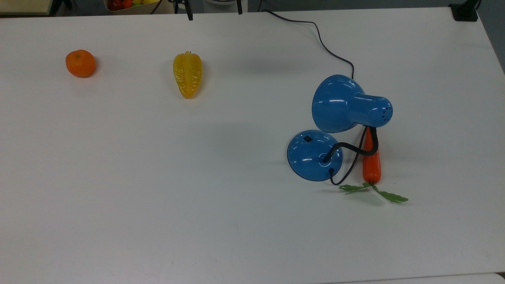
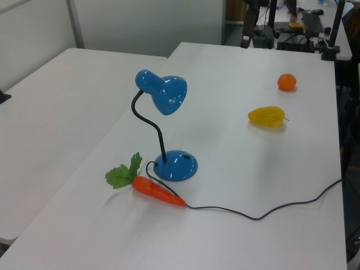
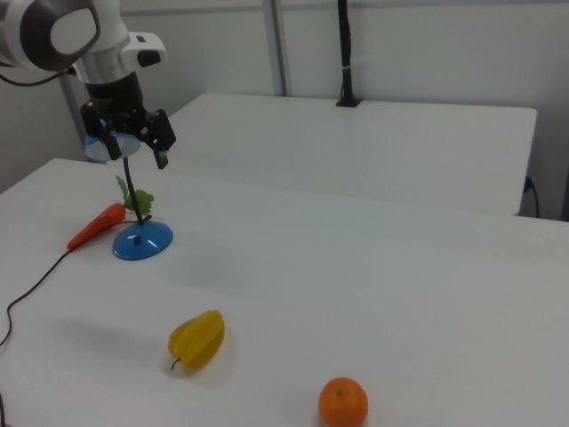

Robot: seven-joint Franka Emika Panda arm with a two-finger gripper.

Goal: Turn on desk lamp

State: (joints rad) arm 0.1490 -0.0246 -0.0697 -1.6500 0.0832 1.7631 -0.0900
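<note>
On the white worktop [image 1: 197,177] we see the desk lamp [image 3: 140,238]; the tool [image 3: 133,151] hangs well away from it, fingers spread apart, gripping nothing.

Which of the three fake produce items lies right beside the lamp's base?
The carrot, with green leaves, lies beside the desk lamp. The orange and yellow starfruit sit far off.

top view overhead, left/right views oblique, opposite ends, same table [image 1: 236,236]
</note>
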